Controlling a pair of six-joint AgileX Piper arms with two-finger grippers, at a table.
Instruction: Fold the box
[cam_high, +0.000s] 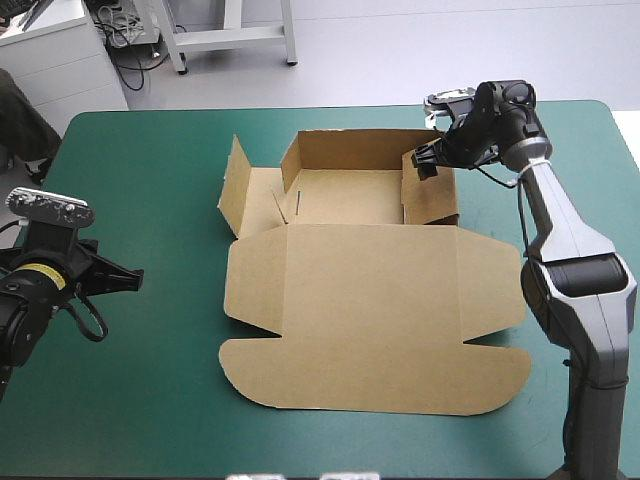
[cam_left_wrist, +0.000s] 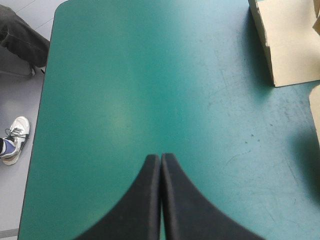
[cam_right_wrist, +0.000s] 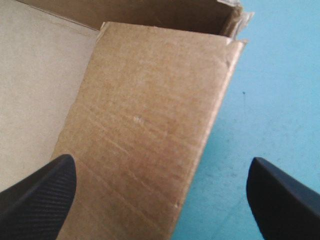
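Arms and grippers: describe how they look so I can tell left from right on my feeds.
The right arm has silver-grey shells with black joints and a black wrist. The left arm is black, with a yellow band near the wrist. The left gripper and the right gripper each have two broad black fin-shaped fingers; up close the surface shows a fine woven texture.

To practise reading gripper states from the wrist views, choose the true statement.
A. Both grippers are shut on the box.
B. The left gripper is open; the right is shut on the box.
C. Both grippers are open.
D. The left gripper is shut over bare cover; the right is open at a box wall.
D: the left gripper shows one pointed arch over the teal-green cover, while the right gripper has its fingers apart either side of a raised wall of the box.
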